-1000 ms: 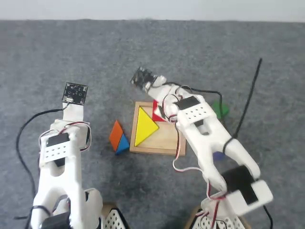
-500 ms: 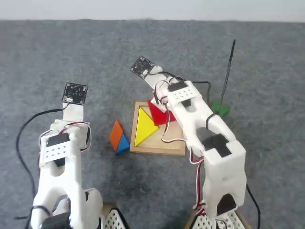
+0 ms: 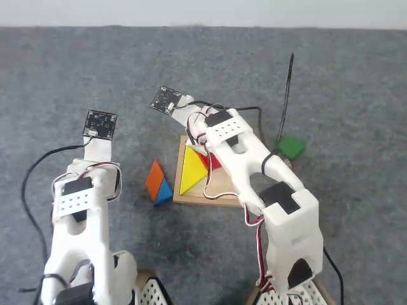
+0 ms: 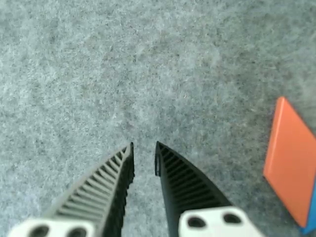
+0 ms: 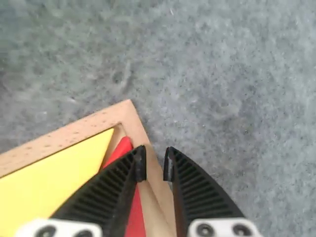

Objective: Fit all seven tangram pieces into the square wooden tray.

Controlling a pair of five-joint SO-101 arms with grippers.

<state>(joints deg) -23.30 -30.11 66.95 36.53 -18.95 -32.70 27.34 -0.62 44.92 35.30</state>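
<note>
The square wooden tray (image 3: pixel 222 190) lies mid-table with a yellow triangle (image 3: pixel 193 168) and a red triangle (image 3: pixel 215 161) in it. My right gripper (image 5: pixel 154 162) hangs over the tray's far left corner (image 5: pixel 129 109), its fingers shut with nothing between them. The red triangle (image 5: pixel 123 148) lies flat under one finger, beside the yellow triangle (image 5: pixel 59 170). An orange piece (image 3: pixel 154 177) and a blue piece (image 3: pixel 164 190) lie touching on the carpet left of the tray. My left gripper (image 4: pixel 143 145) stands shut over bare carpet, with the orange piece (image 4: pixel 291 177) off to one side.
A green square (image 3: pixel 291 147) lies on the carpet right of the tray, partly behind the right arm (image 3: pixel 254 171). A black cable (image 3: pixel 286 95) rises behind it. The left arm (image 3: pixel 82 197) stands at the left over grey carpet.
The right arm shifted a little left, its gripper now at the far left corner. The red triangle slid a little nearer the yellow one. The left arm stayed still.
</note>
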